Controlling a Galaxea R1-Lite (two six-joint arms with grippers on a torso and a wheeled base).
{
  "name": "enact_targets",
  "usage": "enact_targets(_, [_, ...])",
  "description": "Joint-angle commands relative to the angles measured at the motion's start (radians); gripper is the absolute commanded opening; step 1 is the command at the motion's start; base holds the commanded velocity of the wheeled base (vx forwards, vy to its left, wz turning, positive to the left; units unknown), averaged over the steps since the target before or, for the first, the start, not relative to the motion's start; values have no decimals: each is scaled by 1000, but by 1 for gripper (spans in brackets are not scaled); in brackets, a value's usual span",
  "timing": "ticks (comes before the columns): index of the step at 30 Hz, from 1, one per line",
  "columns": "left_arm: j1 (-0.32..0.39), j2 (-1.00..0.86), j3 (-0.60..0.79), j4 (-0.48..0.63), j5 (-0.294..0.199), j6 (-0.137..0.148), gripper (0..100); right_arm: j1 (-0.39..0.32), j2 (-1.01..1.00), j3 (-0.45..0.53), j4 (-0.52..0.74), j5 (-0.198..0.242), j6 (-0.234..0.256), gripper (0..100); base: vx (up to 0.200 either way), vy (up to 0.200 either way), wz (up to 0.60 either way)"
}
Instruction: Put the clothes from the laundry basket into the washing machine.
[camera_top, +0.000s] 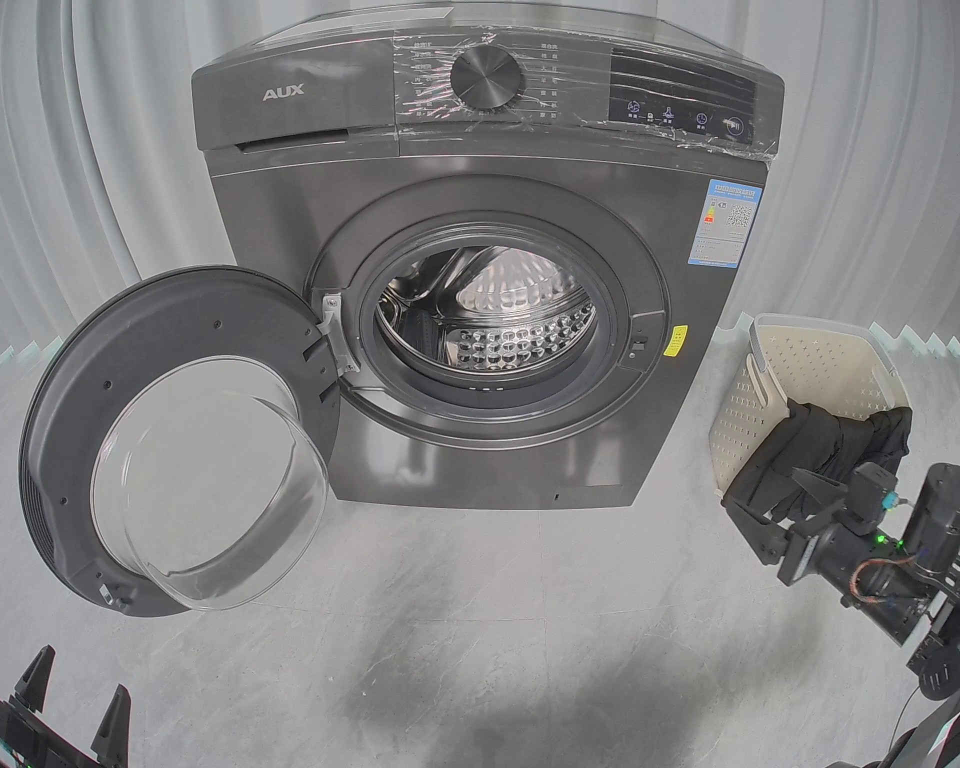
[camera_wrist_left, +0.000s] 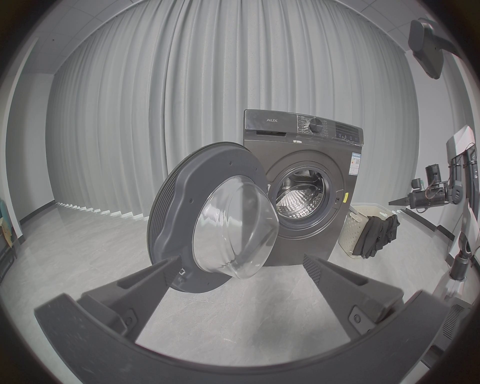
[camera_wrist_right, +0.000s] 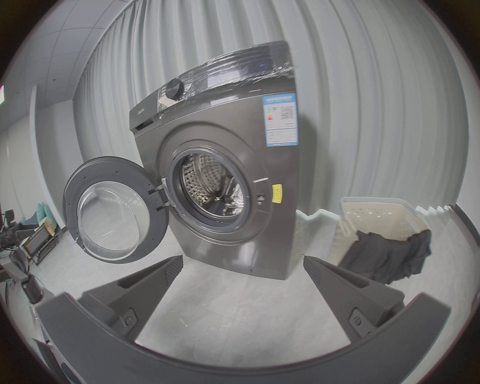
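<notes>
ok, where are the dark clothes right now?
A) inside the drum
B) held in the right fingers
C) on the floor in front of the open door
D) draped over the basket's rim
D: the dark clothes hang over the front rim of the basket beside the washing machine, and its drum holds none.

A grey front-loading washing machine (camera_top: 480, 450) stands at upper centre of the head view, its round door (camera_top: 170, 440) swung wide open at left. At right, a cream perforated laundry basket (camera_top: 815, 365) holds dark clothes (camera_top: 815, 445) draped over its front rim.
</notes>
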Motion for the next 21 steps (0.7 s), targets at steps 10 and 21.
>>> enact_targets(10, [0, -15, 16, 2, -1, -2, 100, -94, -537, 114, 314, -45, -2, 100, 0, 0, 0])
enact_targets(21, [0, -15, 16, 0, 0, 0, 100, -295, -1271, 114, 1022, -58, -38, 100, 0, 0, 0])
